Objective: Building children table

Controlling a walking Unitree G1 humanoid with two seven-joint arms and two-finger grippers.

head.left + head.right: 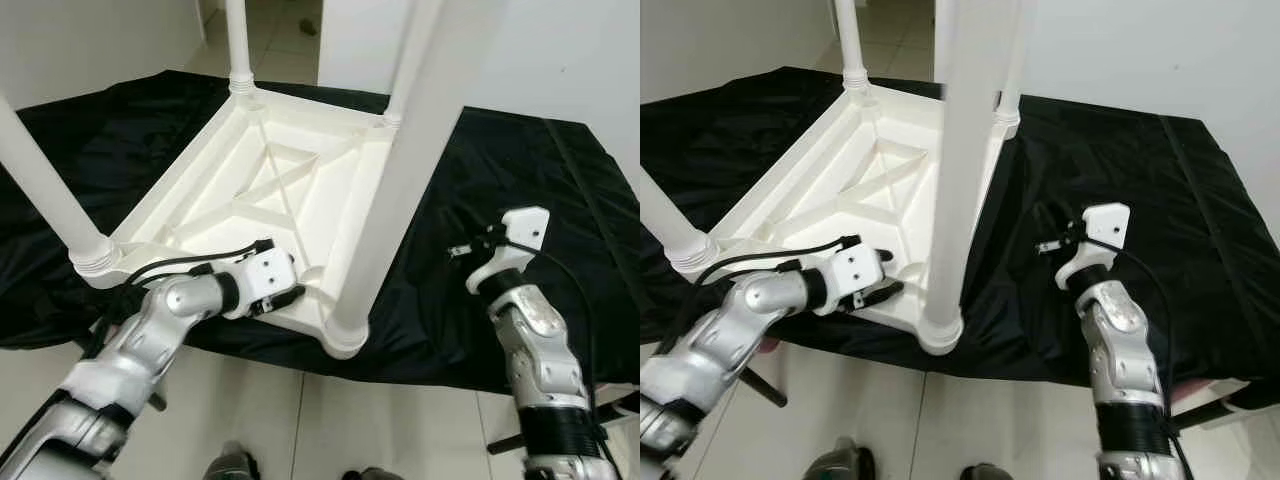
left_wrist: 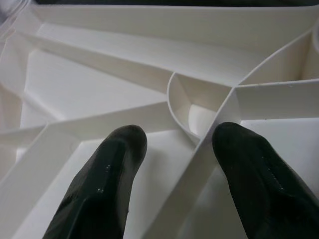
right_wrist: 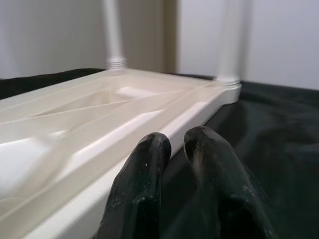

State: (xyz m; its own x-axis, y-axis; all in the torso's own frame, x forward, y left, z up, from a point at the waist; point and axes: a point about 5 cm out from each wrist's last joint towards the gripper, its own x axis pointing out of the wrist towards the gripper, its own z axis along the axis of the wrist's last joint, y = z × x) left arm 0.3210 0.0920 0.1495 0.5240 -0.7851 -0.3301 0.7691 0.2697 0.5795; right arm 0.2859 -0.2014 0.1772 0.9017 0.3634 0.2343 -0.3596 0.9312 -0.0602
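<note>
The white plastic children's table (image 1: 270, 190) lies upside down at the centre of the frame on a counter draped in black cloth (image 1: 500, 170). All four legs are fitted and point upward: the near leg (image 1: 385, 200) rises from the lower-centre corner, the left leg (image 1: 45, 190) from the left corner, and two far legs (image 1: 237, 45) from the upper corners. The near corner of the table sits close to the front edge of the counter.

The left gripper (image 1: 285, 297) sits at the near rim of the table underside, lower centre-left. Its fingers (image 2: 109, 174) are spread apart, straddling a moulded rib (image 2: 199, 149) and grasping nothing.

The right gripper (image 1: 462, 252) hovers over the black cloth at centre-right, just beside the table's right edge. Its fingers (image 3: 144, 169) are closed together, almost touching, and hold nothing.

Hazards, as judged from this position:
- The near corner can slide off the counter if the left gripper pushes outward on the rib; the slick cloth offers little friction.
- The tall near leg stands between the two arms; a sideways sweep by either can strike it and loosen its socket or tip the table.
- The closed right fingers can snag and drag the cloth, shifting the table.
</note>
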